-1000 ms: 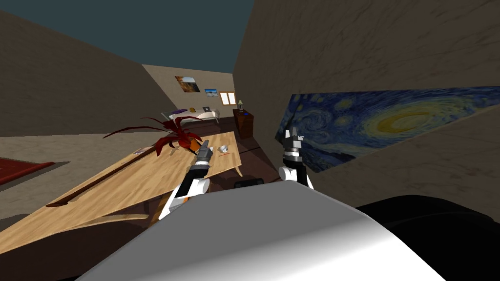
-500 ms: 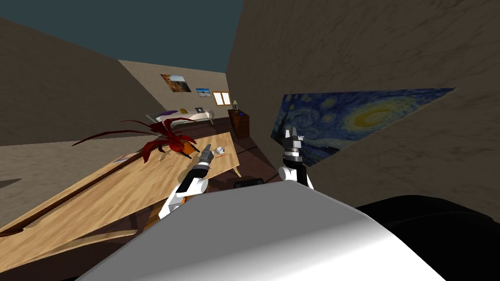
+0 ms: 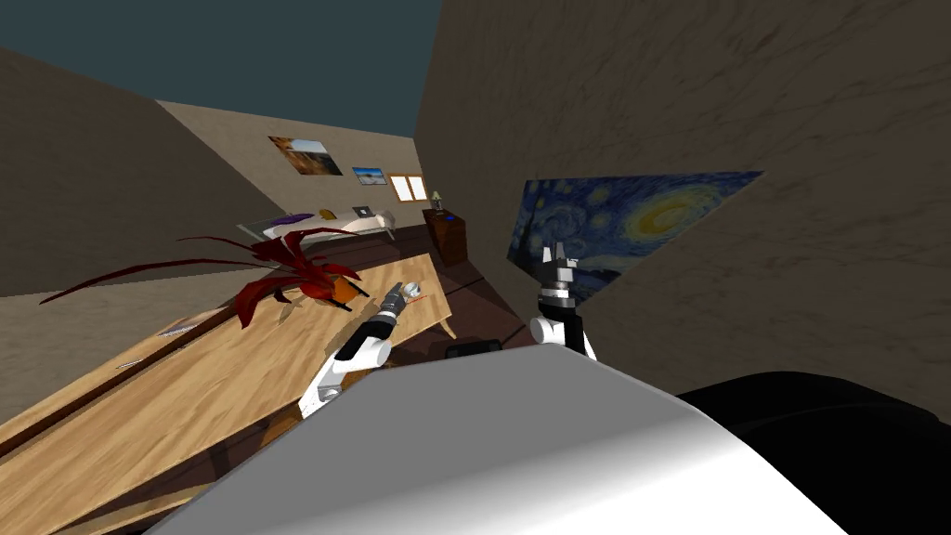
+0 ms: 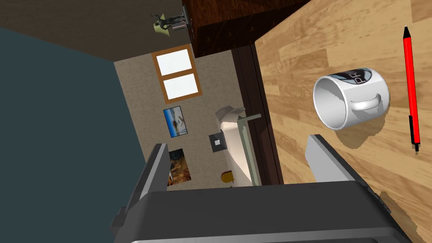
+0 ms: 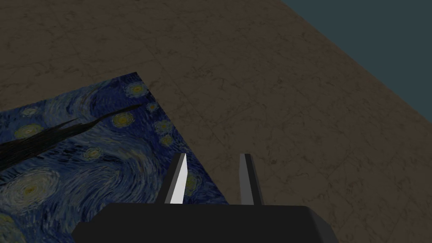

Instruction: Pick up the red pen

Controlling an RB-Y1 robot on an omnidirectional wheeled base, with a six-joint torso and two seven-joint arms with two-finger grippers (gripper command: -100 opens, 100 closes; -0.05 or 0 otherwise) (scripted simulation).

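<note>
The red pen (image 4: 411, 84) is not yet grasped. The left gripper (image 4: 240, 164) hovers over the table (image 4: 320, 38), fingers wide apart and empty. The pen lies flat on the table just beside a white mug (image 4: 350, 101), at 3 o'clock from this gripper in the head view. Aligning, closing and lifting are left. The right gripper (image 5: 213, 179) hangs raised at 3 o'clock, fingers slightly apart.
</note>
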